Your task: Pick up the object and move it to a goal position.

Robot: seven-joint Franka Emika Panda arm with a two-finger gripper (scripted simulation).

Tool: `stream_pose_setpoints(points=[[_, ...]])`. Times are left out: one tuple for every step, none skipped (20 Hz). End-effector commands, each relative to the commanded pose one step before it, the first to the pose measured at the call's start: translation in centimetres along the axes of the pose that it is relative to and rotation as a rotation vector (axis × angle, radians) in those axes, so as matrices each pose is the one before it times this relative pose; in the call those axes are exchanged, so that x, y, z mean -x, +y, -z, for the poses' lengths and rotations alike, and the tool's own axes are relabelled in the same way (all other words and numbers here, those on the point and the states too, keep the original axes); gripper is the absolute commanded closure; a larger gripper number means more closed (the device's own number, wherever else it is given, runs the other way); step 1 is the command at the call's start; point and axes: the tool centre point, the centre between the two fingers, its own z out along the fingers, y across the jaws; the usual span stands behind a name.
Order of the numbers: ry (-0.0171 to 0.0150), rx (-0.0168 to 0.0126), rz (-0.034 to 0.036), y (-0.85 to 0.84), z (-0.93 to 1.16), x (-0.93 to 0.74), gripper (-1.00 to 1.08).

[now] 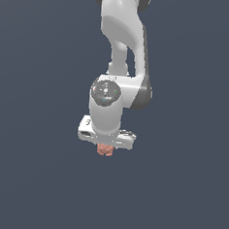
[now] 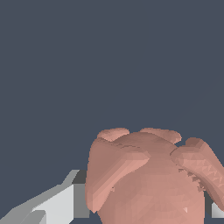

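So this looked like the grab stage to me, with the carry to the goal not yet started, though no goal marker showed anywhere, so I couldn't say where it was headed. Going left to right in the wrist view: one pale finger [image 2: 65,203] sat just beside the lump's flank, then the pink lump [image 2: 148,179] itself filled the middle, and a sliver of the other finger peeked out at the far edge. So the gripper [image 1: 105,144] bracketed the lump, but I honestly couldn't tell whether it was actually squeezing it. In the exterior view the lump poked out right under the hand. Next move probably needed a firm squeeze, then a straight lift.
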Motion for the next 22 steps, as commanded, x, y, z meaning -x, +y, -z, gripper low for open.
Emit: stream_pose_setpoints(points=[[0.00146,-0.00022,0.00044,-0.965,2.793,0.510,1.08],[0.00000,0.00000,0.00000,-0.388,1.132,0.209,1.08],[0.00000,0.00000,0.00000,-0.387,1.131,0.208,1.08],[0.00000,0.00000,0.00000,-0.387,1.133,0.206,1.08],[0.00000,0.00000,0.00000,-0.387,1.134,0.205,1.08],[0.00006,0.00063,-0.00027,-0.381,1.131,0.201,1.08],[0.00000,0.00000,0.00000,-0.385,1.129,0.200,1.08],[0.00000,0.00000,0.00000,-0.383,1.124,0.197,1.08],[0.00000,0.00000,0.00000,-0.382,1.122,0.194,1.08],[0.00000,0.00000,0.00000,-0.381,1.119,0.192,1.08],[0.00000,0.00000,0.00000,-0.380,1.114,0.188,1.08],[0.00000,0.00000,0.00000,-0.378,1.107,0.184,1.08],[0.00000,0.00000,0.00000,-0.377,1.102,0.181,1.08],[0.00000,0.00000,0.00000,-0.375,1.095,0.177,1.08],[0.00000,0.00000,0.00000,-0.373,1.086,0.172,1.08],[0.00000,0.00000,0.00000,-0.371,1.077,0.167,1.08],[0.00000,0.00000,0.00000,-0.369,1.067,0.161,1.08],[0.00000,0.00000,0.00000,-0.366,1.055,0.155,1.08],[0.00000,0.00000,0.00000,-0.364,1.042,0.149,1.08],[0.00000,0.00000,0.00000,-0.356,1.015,0.141,1.08],[0.00000,0.00000,0.00000,-0.335,0.948,0.127,1.08],[0.00000,0.00000,0.00000,-0.310,0.875,0.113,1.08]])
